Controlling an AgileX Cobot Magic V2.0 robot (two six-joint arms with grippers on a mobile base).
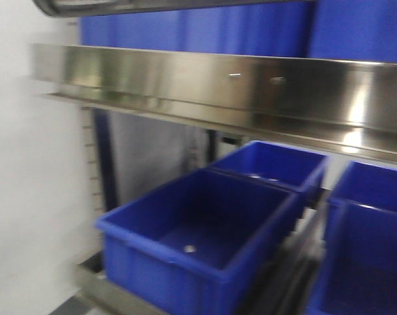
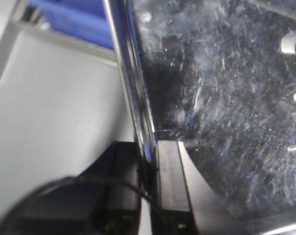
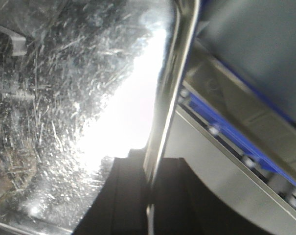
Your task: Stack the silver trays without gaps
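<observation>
The silver tray (image 2: 226, 98) is hanging between the two arms, held by opposite edges. The left gripper (image 2: 150, 166) is pinching the rolled rim (image 2: 133, 88), one dark finger (image 2: 125, 161) outside the rim and the other inside, pressing close with the metal between them. From the inner finger the scratched tray floor is spreading away. The right gripper (image 3: 150, 171) is doing the same on the far edge: both its fingers are clamped on the rim (image 3: 177, 73), and the tray floor (image 3: 64, 98) is running off from its inner finger.

Trouble from here, as a judgement: these are thin pinches on slick steel, so the rim could be slipping out of either pair of fingers. If the arms are not moving alike, the tray could be tilting or twisting, then landing crooked on the tray below and leaving a gap. The steel shelf rail (image 1: 218, 85) and the blue bins (image 1: 198, 230) are in the front view too, so a knock may be possible.

Hard to read: no second tray or stack is showing anywhere. The front view is blurring badly; a dark curved edge (image 1: 152, 6) is cutting across its top, and whether that is the tray cannot be told. Glare is washing out much of the floor beside the right fingers, and the tray's underside is hidden.
</observation>
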